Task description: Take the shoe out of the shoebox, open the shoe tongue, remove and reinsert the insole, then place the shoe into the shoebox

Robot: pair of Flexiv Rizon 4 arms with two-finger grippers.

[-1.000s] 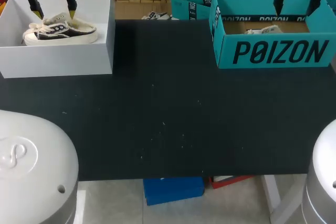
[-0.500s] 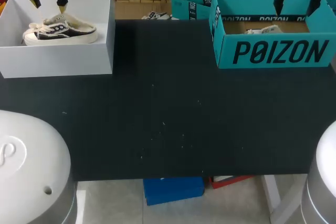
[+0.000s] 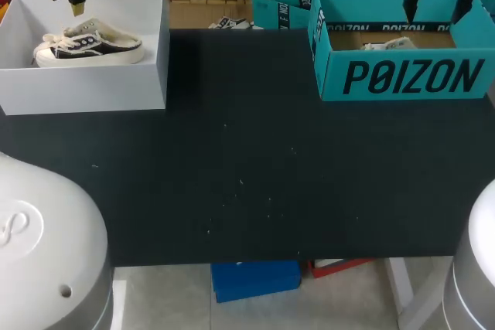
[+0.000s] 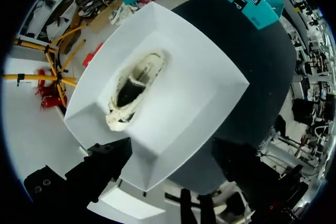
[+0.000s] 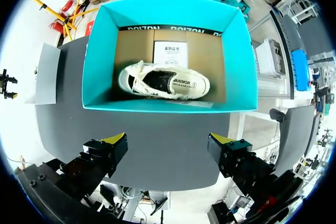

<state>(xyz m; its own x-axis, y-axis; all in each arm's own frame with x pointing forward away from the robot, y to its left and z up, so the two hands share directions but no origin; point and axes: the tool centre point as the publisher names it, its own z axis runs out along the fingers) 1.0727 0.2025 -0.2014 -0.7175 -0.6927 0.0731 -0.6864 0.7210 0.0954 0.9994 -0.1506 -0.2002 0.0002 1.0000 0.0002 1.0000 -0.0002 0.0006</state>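
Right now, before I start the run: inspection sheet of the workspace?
Surface: black table, a few pale specks.
Job's things: shoe lying in white shoebox; second shoe in teal shoebox.
Clutter: white leaflet in the teal shoebox beside its shoe.
Grippers: left gripper open above the white shoebox; right gripper open above the teal shoebox; both empty.
Cables: nothing seen.
Surroundings: nothing seen reaching over the table.

Black matte tabletop (image 3: 247,191) spanning the centre of the frame; evenly lit, with scattered small pale specks.
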